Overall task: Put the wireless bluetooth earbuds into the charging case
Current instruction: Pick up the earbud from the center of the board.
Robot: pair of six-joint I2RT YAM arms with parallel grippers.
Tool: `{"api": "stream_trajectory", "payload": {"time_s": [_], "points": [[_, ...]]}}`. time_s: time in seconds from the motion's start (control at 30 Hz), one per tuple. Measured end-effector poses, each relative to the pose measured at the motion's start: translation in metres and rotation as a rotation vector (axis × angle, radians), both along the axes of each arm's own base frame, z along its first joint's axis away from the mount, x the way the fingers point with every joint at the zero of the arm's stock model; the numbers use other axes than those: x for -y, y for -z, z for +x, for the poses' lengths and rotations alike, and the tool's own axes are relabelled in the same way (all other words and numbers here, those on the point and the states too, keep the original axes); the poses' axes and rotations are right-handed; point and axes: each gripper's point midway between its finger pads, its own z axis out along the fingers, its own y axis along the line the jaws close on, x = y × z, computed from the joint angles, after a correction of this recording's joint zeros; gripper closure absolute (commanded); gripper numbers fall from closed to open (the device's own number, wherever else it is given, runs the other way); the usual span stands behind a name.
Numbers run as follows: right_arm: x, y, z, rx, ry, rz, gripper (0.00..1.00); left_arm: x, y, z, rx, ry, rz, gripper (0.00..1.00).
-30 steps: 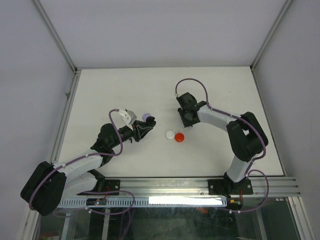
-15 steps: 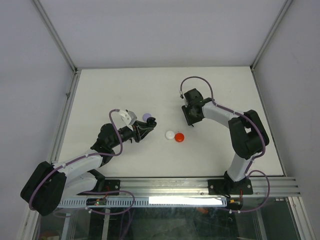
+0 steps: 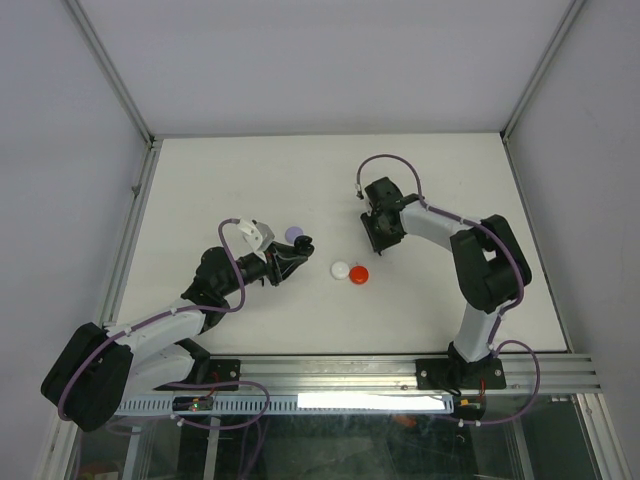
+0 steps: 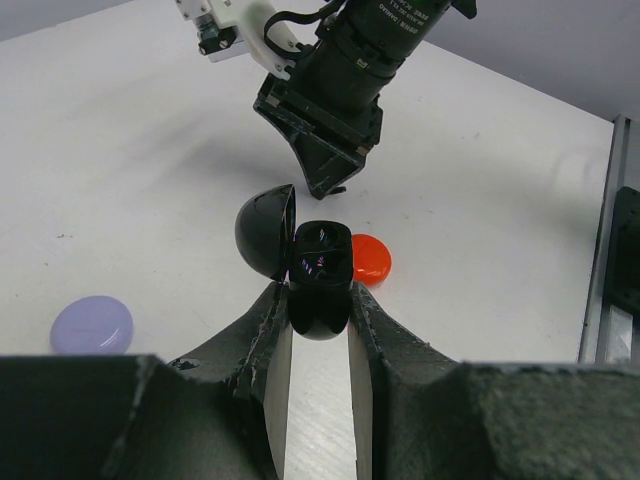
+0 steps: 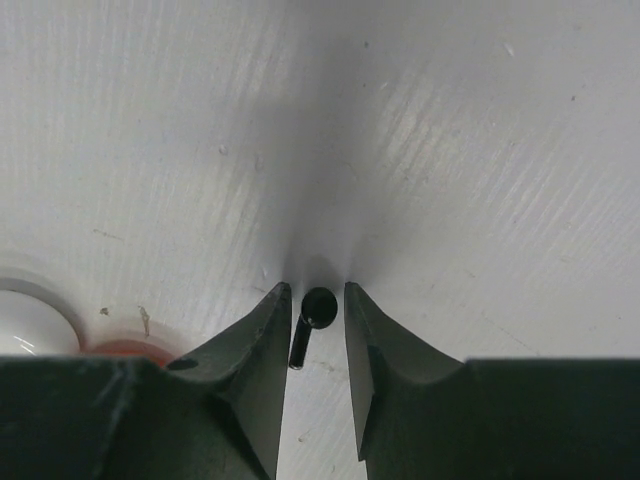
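Note:
My left gripper (image 3: 298, 247) (image 4: 320, 296) is shut on a black round charging case (image 4: 320, 282), held well above the table with its lid (image 4: 265, 232) hinged open to the left. My right gripper (image 3: 381, 238) (image 5: 316, 291) points down at the table with a tiny black earbud (image 5: 319, 306) lying between its fingertips. The bud's stem lies against the left finger. A thin gap shows between its head and the right finger, so the jaws stand narrowly open around it. In the left wrist view the right gripper (image 4: 330, 185) hangs just behind the open case.
A red round case (image 3: 359, 274) (image 4: 370, 257) and a white one (image 3: 341, 269) lie side by side between the arms. A purple round case (image 3: 294, 233) (image 4: 92, 324) lies just beyond my left gripper. White walls and metal rails border the table.
My right gripper has shifted slightly to the right and settled over the black earbud. The left arm and the case it holds have not moved.

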Motion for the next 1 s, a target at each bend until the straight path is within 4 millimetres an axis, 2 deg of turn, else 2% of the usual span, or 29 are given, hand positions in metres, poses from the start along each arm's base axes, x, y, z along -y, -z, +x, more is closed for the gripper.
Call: {"api": "stream_trajectory", "payload": {"time_s": [0.7,0.83,1.0], "points": [[-0.002,-0.004,-0.005,-0.004,0.003,0.010,0.89,0.002,-0.002,-0.004,0.007,0.027,-0.005,1.00],[-0.009,-0.024,-0.008,0.049,-0.002,0.055,0.91,0.002,-0.008,-0.005,0.033,0.027,-0.031,1.00],[-0.029,-0.070,-0.004,0.201,-0.029,0.151,0.91,0.003,-0.012,-0.006,0.029,0.028,-0.074,1.00]]}}
